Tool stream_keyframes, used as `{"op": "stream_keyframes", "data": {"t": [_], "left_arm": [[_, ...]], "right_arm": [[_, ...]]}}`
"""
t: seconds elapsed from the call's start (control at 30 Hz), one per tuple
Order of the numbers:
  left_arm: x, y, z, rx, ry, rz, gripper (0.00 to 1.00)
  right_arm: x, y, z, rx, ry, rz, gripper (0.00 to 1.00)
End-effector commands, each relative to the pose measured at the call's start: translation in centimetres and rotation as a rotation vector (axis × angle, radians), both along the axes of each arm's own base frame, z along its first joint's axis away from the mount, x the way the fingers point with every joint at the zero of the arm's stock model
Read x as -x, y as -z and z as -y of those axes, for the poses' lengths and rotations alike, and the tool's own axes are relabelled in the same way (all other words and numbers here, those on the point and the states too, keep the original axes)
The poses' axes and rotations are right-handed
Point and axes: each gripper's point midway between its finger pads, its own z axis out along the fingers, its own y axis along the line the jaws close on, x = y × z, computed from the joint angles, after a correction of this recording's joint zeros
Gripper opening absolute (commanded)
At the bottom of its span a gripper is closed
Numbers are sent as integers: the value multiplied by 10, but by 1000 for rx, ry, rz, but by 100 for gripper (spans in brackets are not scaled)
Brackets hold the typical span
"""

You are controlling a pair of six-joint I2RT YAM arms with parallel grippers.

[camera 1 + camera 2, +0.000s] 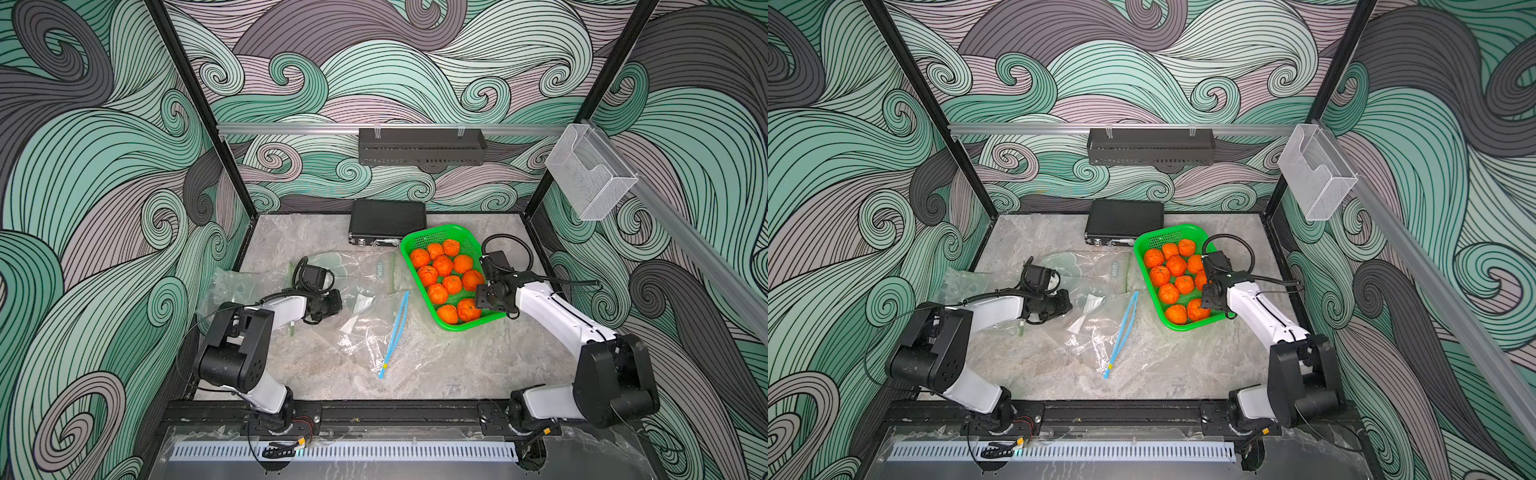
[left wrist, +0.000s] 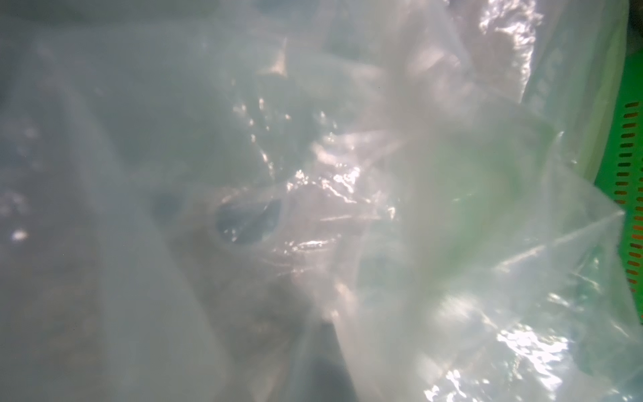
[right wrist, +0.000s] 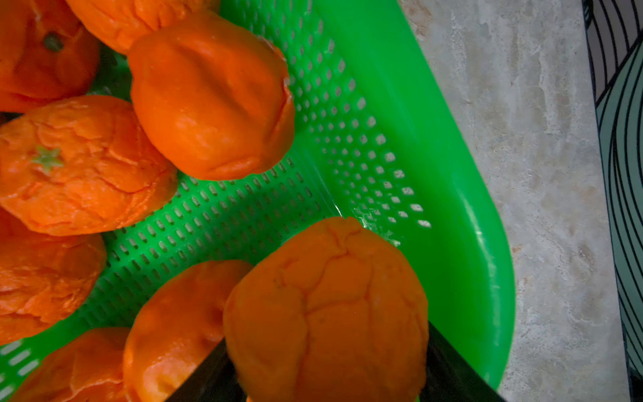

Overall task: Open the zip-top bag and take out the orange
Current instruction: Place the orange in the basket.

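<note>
Orange: I saw the orange (image 3: 327,313) inside the green basket (image 1: 461,326), at its near corner on the right arm's side.
Orange's heading: It was roundish, with no long axis I could call. Creased skin faced the right wrist camera and the stem end was out of sight.
Orange to gripper: It sat in the right gripper (image 1: 485,297), between the two black fingers (image 3: 452,365), with one finger along each flank.
Right gripper: The jaws stood about an orange's width apart. I could not tell whether they clamped the fruit or merely flanked it.
Other oranges: The other oranges (image 1: 442,265) crowded the basket, farther in from that corner.
Zip-top bag: The clear zip-top bag (image 1: 365,328) lay flat on the stone-look table (image 1: 457,365), just beside the basket on the left arm's side.
Bag's axis: Its blue zip strip (image 1: 399,316) started beside the basket's near corner and ran away from it toward the front rail. The two tracks bowed slightly apart, and the yellow slider (image 1: 385,366) sat at the end farthest from the basket.
Left gripper: The left gripper (image 1: 334,303) lay across the bag from the basket, its fingers together and resting on clear film. Its wrist camera gave me only blurred plastic, so I could not tell whether film was pinched.
</note>
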Motion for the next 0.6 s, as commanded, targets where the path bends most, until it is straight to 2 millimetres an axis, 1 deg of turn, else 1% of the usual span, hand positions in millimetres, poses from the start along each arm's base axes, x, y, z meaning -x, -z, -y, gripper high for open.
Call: {"op": "stream_keyframes", "data": {"t": [0.0,0.33,0.47,0.57], "left_arm": [[22,21,-7,-43,-2,-103,0],[22,18,-7,-44,-2,-96,0],[23,19,-7,-45,-3,-99,0],[22,19,-7,-46,-3,-97,0]], "right_arm": [[6,9,0,-19,20,-46,73],[6,5,-1,-46,28,-35,78],[5,-1,-3,-62,24,-14,77],[5,-9,-5,-74,14,16,75]]}}
